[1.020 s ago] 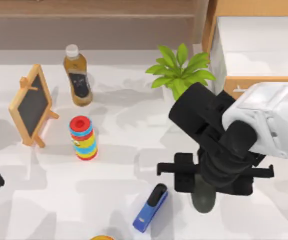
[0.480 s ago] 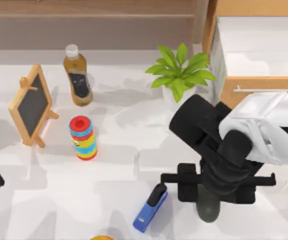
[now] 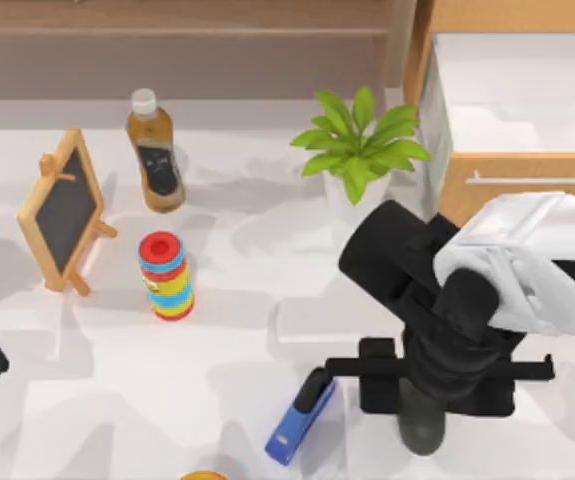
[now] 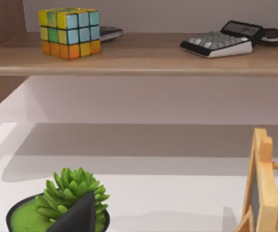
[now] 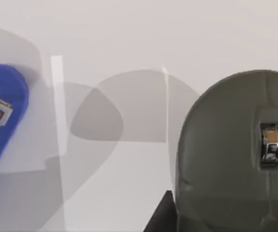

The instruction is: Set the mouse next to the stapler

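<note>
The right gripper (image 3: 422,400) hangs over the mouse (image 3: 422,428) near the table's (image 3: 117,400) front edge. The stapler (image 3: 301,417) lies just left of it. The left arm sits parked far left.

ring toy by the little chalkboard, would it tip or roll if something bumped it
Probably yes. The ring toy stands upright as a tall, narrow stack, so a nudge near its top would likely topple it. Its round sides suggest it would roll once down. The stacked coloured bands might also come apart, though the top view cannot settle that.
</note>
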`<state>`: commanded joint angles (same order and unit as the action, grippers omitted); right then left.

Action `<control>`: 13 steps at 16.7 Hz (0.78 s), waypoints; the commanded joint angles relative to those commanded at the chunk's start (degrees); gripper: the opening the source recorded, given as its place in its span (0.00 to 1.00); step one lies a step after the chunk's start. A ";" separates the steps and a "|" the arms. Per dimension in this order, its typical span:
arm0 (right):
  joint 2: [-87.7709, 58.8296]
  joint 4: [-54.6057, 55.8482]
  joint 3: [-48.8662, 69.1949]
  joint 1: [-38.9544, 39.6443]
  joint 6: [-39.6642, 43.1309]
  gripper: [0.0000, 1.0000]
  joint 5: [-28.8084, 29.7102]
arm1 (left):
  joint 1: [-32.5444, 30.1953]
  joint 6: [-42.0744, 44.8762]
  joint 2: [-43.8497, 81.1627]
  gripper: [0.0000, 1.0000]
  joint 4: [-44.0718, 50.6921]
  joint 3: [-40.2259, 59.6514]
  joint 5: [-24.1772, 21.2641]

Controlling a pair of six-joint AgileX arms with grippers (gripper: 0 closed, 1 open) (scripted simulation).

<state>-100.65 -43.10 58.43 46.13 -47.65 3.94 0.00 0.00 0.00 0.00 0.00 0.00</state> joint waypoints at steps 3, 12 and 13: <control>0.00 0.00 0.00 0.00 0.00 0.38 0.00 | 0.00 0.00 0.00 1.00 0.00 0.00 0.00; 0.00 0.00 0.00 0.00 0.00 1.00 0.00 | 0.00 0.00 0.00 1.00 0.00 0.00 0.00; 0.00 0.00 0.00 0.00 0.00 1.00 0.00 | 0.00 0.00 0.00 1.00 0.00 0.00 0.00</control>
<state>-100.65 -43.10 58.43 46.13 -47.65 3.94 0.00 0.00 0.00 0.00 0.00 0.00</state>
